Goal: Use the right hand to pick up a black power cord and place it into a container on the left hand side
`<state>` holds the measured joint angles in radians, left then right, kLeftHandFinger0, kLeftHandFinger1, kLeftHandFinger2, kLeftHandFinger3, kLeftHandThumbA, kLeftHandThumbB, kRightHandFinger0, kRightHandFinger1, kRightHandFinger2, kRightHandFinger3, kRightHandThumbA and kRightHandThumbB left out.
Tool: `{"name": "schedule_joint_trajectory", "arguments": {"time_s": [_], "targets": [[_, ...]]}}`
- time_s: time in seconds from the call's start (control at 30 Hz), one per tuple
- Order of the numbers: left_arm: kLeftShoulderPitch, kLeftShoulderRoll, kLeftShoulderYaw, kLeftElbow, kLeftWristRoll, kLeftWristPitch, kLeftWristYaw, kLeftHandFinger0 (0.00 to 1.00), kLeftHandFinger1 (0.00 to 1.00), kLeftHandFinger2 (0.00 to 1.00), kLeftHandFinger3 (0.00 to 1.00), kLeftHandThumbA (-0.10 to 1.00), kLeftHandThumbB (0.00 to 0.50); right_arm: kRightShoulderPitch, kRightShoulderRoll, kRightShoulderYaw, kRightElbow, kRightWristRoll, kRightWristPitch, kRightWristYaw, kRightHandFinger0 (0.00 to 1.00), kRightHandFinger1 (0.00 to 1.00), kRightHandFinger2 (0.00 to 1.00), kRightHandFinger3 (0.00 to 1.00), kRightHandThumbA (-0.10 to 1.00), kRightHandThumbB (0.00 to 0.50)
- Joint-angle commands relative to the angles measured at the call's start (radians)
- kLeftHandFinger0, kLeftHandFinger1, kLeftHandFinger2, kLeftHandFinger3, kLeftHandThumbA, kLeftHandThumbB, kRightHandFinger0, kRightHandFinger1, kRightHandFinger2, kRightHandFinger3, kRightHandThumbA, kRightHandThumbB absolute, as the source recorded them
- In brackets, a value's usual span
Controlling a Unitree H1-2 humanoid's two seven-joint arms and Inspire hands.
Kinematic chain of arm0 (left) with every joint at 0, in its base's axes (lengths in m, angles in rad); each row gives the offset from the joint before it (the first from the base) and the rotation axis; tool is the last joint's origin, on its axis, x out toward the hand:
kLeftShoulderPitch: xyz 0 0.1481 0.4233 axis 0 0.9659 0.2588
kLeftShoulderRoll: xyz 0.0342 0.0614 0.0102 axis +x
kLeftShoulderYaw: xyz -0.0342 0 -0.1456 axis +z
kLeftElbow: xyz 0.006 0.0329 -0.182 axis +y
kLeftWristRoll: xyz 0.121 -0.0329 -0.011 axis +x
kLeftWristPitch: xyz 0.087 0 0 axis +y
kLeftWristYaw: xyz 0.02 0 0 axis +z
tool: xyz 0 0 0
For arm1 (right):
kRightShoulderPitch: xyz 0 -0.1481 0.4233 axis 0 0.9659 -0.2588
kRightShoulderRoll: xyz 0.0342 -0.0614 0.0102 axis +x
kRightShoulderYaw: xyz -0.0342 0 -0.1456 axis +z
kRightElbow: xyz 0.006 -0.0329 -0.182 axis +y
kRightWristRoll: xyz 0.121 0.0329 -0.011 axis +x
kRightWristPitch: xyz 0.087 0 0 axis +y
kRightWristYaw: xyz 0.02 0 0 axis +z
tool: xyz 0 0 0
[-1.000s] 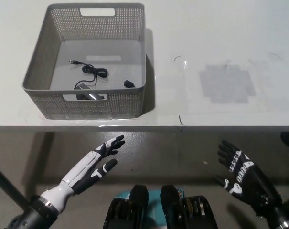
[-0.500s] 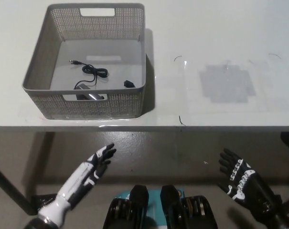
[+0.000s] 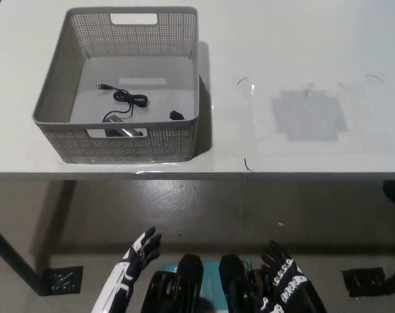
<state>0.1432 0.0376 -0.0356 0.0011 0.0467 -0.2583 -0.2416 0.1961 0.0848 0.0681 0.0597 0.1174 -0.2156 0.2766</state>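
We are looking down at a white table [image 3: 301,39] where the grey perforated basket [image 3: 60,78] is standing at the left side, and the black power cord [image 3: 126,99] is lying inside it, on the floor of the basket, loosely coiled with its plug ends spread toward the front wall. We are judging from this that the task's placing step is already done: the cord is in the container and nothing is holding it.

Both hands are hanging low, under the table edge and well apart from the basket. Our black right hand [image 3: 285,287] is showing at the bottom of the picture with its fingers spread and nothing in it. Our white left hand [image 3: 135,261] is resting at the lower left, also with fingers apart and empty. We think they are held so because no more work is waiting for them, so they are going to a rest position near the body.

Comparing with one second ago, both hands are now lower in the picture and nearer to the middle; the right hand has come in from the far right. The basket and the cord are not changing their place.
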Motion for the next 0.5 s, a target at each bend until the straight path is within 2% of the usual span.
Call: {"name": "schedule_joint_trajectory", "arguments": {"time_s": [0.0,0.07,0.17,0.47], "targets": [[0.024,0.009,-0.006,-0.045,-0.074,-0.101,0.000,1.00,1.00,1.00,1.00,0.97,0.368,0.016,0.027,-0.003,0.011,-0.108,-0.236,-0.085,1.00,1.00,1.00,1.00,1.00,0.267],[0.025,0.016,-0.007,-0.042,-0.083,-0.098,-0.007,1.00,1.00,1.00,1.00,0.96,0.374,0.016,0.033,-0.003,0.020,-0.120,-0.253,-0.101,1.00,1.00,1.00,1.00,1.00,0.277],[0.042,0.023,-0.012,-0.038,-0.081,-0.106,-0.010,1.00,1.00,1.00,1.00,0.97,0.393,0.039,0.034,0.005,0.017,-0.125,-0.254,-0.107,1.00,1.00,1.00,1.00,1.00,0.263],[0.087,0.048,-0.032,-0.028,-0.090,-0.133,-0.015,1.00,1.00,1.00,1.00,0.97,0.385,0.081,0.016,0.032,0.013,-0.133,-0.254,-0.115,1.00,1.00,1.00,1.00,1.00,0.266]]}}
